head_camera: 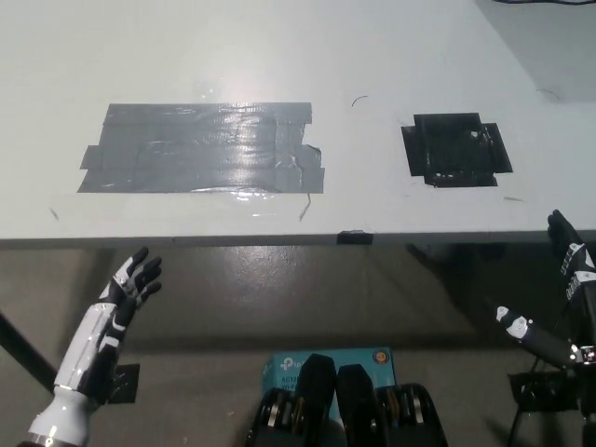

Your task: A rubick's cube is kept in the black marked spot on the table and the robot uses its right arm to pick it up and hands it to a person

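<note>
The black marked spot [456,150] is a square of black tape on the white table [372,56], at the right; nothing lies on it and no cube is in view. My black right hand [568,298] is held above table height, just in front of the table's front edge at the far right, fingers spread, open and holding nothing. My white left hand [126,293] rests open at the lower left, in front of the table edge.
A wide patch of grey tape [205,147] covers the table's left middle. A teal box [326,368] lies on the floor under the front edge. A small black clip [354,237] sits on the table's front edge.
</note>
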Motion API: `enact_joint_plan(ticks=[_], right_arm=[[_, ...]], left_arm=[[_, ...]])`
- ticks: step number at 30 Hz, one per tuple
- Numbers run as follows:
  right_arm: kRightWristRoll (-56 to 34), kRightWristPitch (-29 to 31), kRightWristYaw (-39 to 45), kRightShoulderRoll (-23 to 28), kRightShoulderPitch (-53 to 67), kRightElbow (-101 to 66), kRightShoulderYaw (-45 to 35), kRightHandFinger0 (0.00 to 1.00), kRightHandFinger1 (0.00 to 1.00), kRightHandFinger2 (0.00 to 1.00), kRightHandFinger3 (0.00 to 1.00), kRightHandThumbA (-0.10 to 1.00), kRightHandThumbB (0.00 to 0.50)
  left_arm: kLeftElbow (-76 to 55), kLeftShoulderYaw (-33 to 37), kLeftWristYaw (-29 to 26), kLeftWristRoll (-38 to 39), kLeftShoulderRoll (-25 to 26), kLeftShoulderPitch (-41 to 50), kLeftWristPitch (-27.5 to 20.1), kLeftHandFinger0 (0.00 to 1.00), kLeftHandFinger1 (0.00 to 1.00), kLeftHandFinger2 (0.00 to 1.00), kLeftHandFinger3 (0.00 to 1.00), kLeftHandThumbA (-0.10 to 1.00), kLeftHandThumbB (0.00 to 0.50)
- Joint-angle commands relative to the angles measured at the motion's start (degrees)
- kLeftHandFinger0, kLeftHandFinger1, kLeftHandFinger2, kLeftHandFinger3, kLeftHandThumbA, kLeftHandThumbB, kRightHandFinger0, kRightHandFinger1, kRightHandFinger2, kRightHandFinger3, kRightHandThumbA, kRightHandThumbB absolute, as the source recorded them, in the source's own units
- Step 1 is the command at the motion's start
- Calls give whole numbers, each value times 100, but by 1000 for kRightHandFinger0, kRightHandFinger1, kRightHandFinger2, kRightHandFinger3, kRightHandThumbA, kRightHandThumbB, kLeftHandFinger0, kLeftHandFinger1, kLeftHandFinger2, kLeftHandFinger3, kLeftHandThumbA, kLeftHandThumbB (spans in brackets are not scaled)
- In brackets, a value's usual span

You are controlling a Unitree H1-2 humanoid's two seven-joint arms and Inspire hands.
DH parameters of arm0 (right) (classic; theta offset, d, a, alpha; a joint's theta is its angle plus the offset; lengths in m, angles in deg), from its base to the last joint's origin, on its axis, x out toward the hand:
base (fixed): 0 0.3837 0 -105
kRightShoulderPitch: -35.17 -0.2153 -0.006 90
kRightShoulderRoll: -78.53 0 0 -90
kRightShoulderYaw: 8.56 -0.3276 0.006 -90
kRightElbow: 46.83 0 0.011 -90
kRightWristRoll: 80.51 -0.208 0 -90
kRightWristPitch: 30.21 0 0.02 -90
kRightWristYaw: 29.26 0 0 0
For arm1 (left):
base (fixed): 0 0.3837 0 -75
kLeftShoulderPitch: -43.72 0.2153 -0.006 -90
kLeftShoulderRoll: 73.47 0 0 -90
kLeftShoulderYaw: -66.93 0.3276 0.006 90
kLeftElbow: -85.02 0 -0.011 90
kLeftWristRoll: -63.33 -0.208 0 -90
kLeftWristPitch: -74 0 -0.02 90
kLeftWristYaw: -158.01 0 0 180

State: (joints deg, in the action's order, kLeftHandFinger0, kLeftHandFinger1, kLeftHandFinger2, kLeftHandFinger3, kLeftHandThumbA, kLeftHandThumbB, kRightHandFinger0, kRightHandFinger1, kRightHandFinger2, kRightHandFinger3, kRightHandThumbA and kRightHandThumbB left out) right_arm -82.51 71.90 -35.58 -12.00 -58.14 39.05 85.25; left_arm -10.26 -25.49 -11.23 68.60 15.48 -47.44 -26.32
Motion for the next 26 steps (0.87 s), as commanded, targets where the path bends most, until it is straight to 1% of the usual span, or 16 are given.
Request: enact_joint_plan(ticks=[1,4,7,9,14,17,20,26], right_arm=[[-696,904,628,221,-20,367,-222,1000,1000,1000,1000,926,235],[-455,1069,668,248,-49,578,-218,1000,1000,1000,1000,943,236],[-492,1092,771,224,-14,588,-242,1000,1000,1000,1000,933,239],[-537,1145,831,192,-14,634,-250,1000,1000,1000,1000,911,247],[-474,1173,883,151,-3,635,-264,1000,1000,1000,1000,908,236],[-478,1154,929,130,7,625,-280,1000,1000,1000,1000,904,233],[-479,1122,951,112,16,608,-289,1000,1000,1000,1000,902,230],[-457,1095,995,95,67,585,-313,1000,1000,1000,1000,909,240]], left_arm=[[-70,-208,-37,193,148,-116,-11,1000,1000,1000,1000,910,143],[-39,-244,2,197,149,-114,-15,1000,1000,1000,1000,905,133],[-30,-241,6,195,122,-91,22,1000,1000,1000,1000,906,138],[49,-243,19,202,124,-89,-34,1000,1000,1000,1000,904,137],[147,-224,19,138,132,-118,-94,1000,1000,1000,1000,928,127],[172,-216,13,121,125,-116,-87,1000,1000,1000,1000,927,137],[193,-218,27,145,125,-99,-115,1000,1000,1000,1000,916,134],[202,-207,22,119,112,-41,-156,1000,1000,1000,1000,917,135]])
